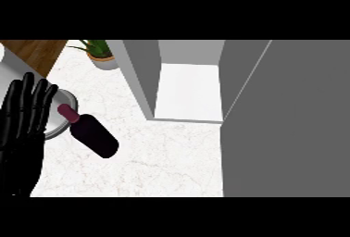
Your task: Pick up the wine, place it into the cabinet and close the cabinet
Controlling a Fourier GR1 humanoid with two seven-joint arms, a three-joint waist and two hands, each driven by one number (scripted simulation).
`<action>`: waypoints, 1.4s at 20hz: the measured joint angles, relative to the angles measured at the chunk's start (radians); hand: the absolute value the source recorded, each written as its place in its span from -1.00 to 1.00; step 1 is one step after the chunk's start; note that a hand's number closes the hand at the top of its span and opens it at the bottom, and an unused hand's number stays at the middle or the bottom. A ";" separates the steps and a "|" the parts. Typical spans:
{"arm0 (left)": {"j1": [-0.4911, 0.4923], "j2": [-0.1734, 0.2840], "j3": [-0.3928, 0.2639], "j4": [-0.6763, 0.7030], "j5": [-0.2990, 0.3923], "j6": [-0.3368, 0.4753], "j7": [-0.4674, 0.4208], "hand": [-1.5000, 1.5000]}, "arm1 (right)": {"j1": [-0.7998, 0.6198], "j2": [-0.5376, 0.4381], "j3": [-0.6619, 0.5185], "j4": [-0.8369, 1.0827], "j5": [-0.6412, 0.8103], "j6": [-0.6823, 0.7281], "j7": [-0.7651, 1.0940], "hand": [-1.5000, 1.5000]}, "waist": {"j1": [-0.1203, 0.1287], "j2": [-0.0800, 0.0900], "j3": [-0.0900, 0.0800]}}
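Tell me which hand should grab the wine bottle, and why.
Left. The left hand is open, fingers straight, right beside the wine bottle standing on the white counter, at the view's left. The right hand is not in view, and the open cabinet door fills the right side.

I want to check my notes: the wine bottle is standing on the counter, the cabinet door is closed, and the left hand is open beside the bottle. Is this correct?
Not quite. The head view shows the cabinet open, its door swung out. The rest holds: the wine bottle stands on the counter, and the left hand is open beside it.
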 measured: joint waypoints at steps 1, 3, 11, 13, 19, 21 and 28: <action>0.021 0.001 0.007 -0.011 0.014 -0.009 -0.007 -1.00 | 0.006 0.001 0.001 -0.005 -0.009 0.009 -0.001 -1.00 | -0.010 0.003 -0.001; 0.019 0.011 0.027 -0.016 0.060 -0.032 0.014 -1.00 | 0.017 0.014 0.018 -0.022 -0.009 0.012 -0.003 -1.00 | -0.025 0.007 -0.003; 0.042 -0.026 0.028 0.030 0.388 -0.117 0.184 -1.00 | 0.137 -0.005 0.078 -0.113 -0.152 0.123 0.068 -1.00 | -0.055 0.012 -0.005; 0.040 -0.023 0.040 -0.011 0.458 -0.101 0.262 -1.00 | 0.161 -0.019 0.075 -0.151 -0.192 0.143 0.103 -1.00 | -0.054 0.012 -0.005; 0.000 -0.021 0.033 -0.124 0.522 -0.010 0.431 -1.00 | 0.158 -0.048 0.051 -0.279 -0.273 0.144 0.263 -1.00 | -0.052 0.013 -0.005; -0.008 -0.027 0.022 -0.153 0.516 0.017 0.459 -1.00 | 0.149 -0.042 0.055 -0.281 -0.272 0.147 0.280 -1.00 | -0.052 0.014 -0.005; -0.108 -0.004 0.057 -0.211 0.527 0.130 0.579 -1.00 | 0.095 -0.038 0.051 -0.293 -0.272 0.127 0.370 -1.00 | -0.053 0.014 -0.005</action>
